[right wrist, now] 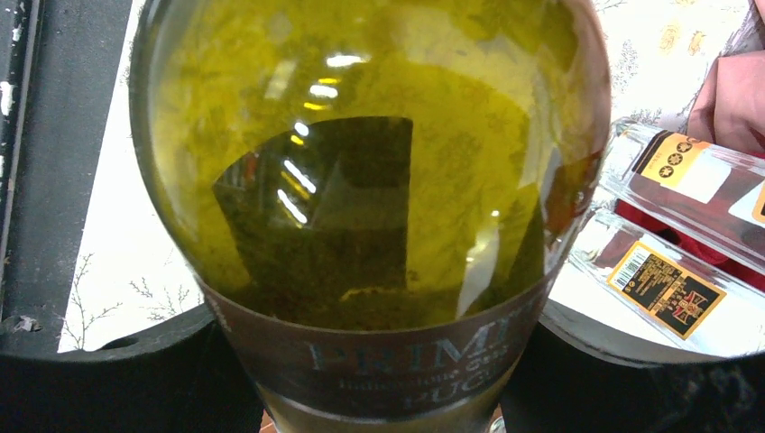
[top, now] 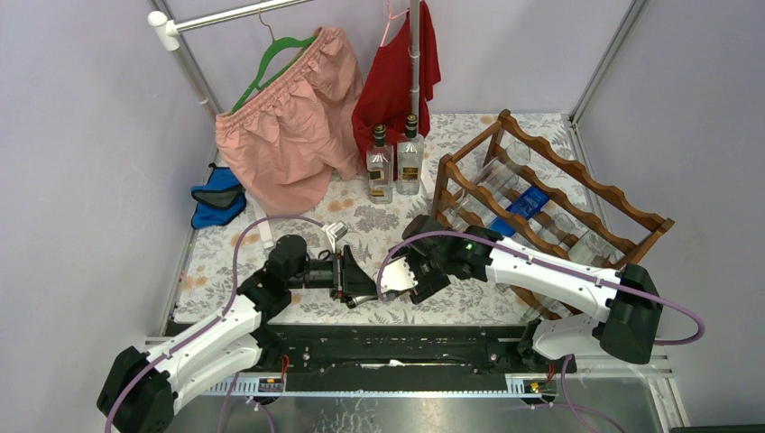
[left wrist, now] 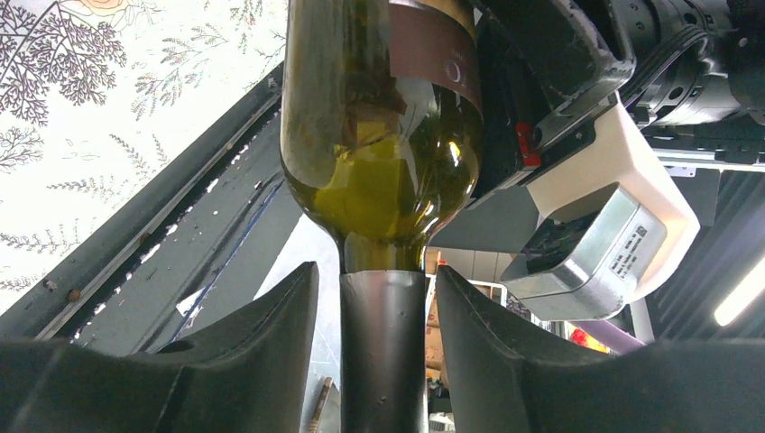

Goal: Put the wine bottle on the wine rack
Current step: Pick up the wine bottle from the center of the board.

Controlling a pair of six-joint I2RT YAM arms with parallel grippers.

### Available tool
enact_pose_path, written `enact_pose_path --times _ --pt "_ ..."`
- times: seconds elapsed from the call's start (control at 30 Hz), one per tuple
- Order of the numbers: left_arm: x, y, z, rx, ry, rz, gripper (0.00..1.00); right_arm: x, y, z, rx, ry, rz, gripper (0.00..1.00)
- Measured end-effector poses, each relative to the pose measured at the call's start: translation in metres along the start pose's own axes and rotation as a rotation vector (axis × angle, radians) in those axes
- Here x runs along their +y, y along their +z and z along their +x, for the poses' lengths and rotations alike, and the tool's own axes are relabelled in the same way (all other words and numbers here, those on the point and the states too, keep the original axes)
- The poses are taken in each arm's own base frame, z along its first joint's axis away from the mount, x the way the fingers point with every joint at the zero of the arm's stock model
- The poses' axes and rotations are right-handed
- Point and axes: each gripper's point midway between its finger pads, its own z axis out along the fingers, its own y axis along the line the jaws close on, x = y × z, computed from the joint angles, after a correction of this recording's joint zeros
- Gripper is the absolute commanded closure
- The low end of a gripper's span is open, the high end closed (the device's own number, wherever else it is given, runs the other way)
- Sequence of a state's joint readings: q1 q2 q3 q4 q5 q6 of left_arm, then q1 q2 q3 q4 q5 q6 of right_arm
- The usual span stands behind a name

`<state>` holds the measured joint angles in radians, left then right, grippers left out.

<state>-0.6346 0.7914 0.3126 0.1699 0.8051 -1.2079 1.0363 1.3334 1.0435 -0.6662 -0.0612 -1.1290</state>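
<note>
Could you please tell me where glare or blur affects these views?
Right wrist: bright streaks glare off the wine bottle, its label slightly soft. Left wrist: a light strip blows out at lower right. Top external: evenly lit, sharp.

Green wine bottle (right wrist: 361, 180) close up, two clear bottles (right wrist: 695, 180) right

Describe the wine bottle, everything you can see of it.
The wine bottle is olive-green glass, see-through, with a brown band label lettered in pale capitals and a dark foil capsule on the neck. It lies roughly level between the arms, neck toward the left arm. The right pincer clamps the body at the label. The left pincer flanks the neck, slim gaps showing on both sides. Whether it holds wine cannot be told.
</note>
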Motion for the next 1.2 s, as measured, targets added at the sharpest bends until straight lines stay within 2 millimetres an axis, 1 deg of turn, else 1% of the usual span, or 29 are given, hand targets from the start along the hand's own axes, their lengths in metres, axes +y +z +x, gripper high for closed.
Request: enact_pose_path --times 0.07,0.17,0.2,0.47,0.67,0.77,0.87,0.93,1.0,1.1,1.2 --pt "0.0004 0.0000 0.0002 0.000 -0.003 0.000 0.43 -0.0006 0.0000 0.0006 0.004 0.000 0.004 1.00" --pt "-0.0002 -0.0001 0.0002 0.000 -0.003 0.001 0.50 -0.0017 0.0004 0.0027 0.016 0.000 0.009 1.00" --pt "-0.0004 -0.0002 0.0002 -0.001 -0.004 0.002 0.50 -0.0015 0.0010 0.0029 0.017 0.001 0.007 1.00" --pt "-0.0010 -0.0004 0.0006 0.002 -0.004 0.004 0.50 0.0000 0.0032 0.0036 0.021 0.004 0.000 1.00" --pt "-0.0014 -0.0007 0.0019 0.008 0.000 0.010 0.48 0.0010 0.0044 0.0035 0.022 0.007 -0.005 1.00" --pt "-0.0006 -0.0008 0.0029 0.013 0.000 0.010 0.50 0.0018 0.0057 0.0034 0.023 0.009 -0.009 1.00" --pt "0.0008 -0.0009 0.0039 0.016 0.009 0.011 0.57 0.0025 0.0064 0.0033 0.024 0.010 -0.013 1.00" --pt "0.0028 -0.0008 0.0046 0.018 0.012 0.009 0.67 0.0031 0.0065 0.0034 0.024 0.011 -0.015 1.00" --pt "0.0047 -0.0006 0.0057 0.024 0.013 0.006 0.75 0.0037 0.0065 0.0036 0.025 0.012 -0.017 1.00" --pt "0.0057 -0.0002 0.0060 0.029 0.016 0.005 0.99 0.0045 0.0068 0.0040 0.028 0.012 -0.021 1.00" --pt "0.0063 0.0002 0.0064 0.034 0.020 0.005 1.00 0.0050 0.0070 0.0042 0.029 0.012 -0.023 1.00"
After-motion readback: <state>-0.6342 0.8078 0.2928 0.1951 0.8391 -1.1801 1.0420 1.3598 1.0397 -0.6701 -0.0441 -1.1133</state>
